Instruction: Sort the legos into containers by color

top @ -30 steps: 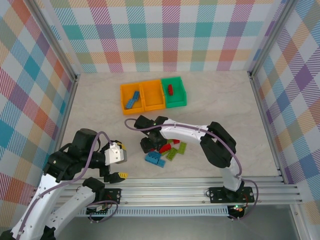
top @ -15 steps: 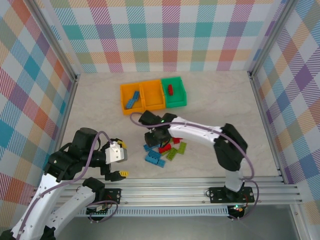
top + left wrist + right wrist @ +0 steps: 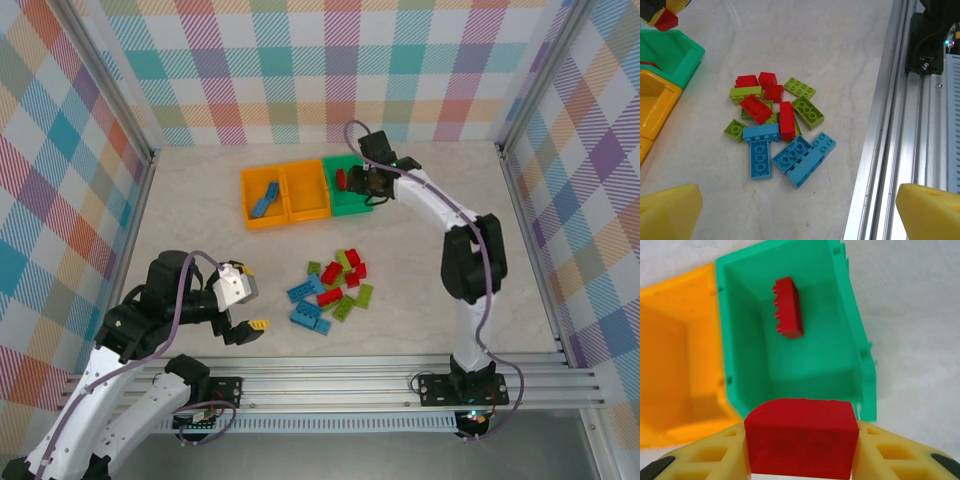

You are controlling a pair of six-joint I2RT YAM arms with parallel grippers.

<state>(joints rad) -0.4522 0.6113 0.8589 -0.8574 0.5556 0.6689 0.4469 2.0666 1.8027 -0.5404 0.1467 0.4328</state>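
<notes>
My right gripper [image 3: 368, 184] hovers over the green container [image 3: 352, 203], shut on a red lego [image 3: 801, 437] between its yellow fingers [image 3: 715, 457]. Another red lego [image 3: 788, 315] lies inside that green container [image 3: 740, 355]. Two orange containers [image 3: 305, 190] join it on the left, and the far-left one holds a blue lego [image 3: 264, 205]. A pile of blue, red and lime legos [image 3: 333, 290] lies mid-table, also in the left wrist view [image 3: 777, 125]. My left gripper [image 3: 250, 298] hangs open to the left of the pile, nothing between its fingers [image 3: 932, 212].
An aluminium rail [image 3: 350, 375] runs along the near edge, close to the pile's right in the left wrist view [image 3: 890, 125]. Checked walls enclose the table on three sides. Bare table lies between the pile and the containers.
My right gripper closed on a red lego at the pile, lifted it and swung back to above the green container. The left arm has barely shifted.
</notes>
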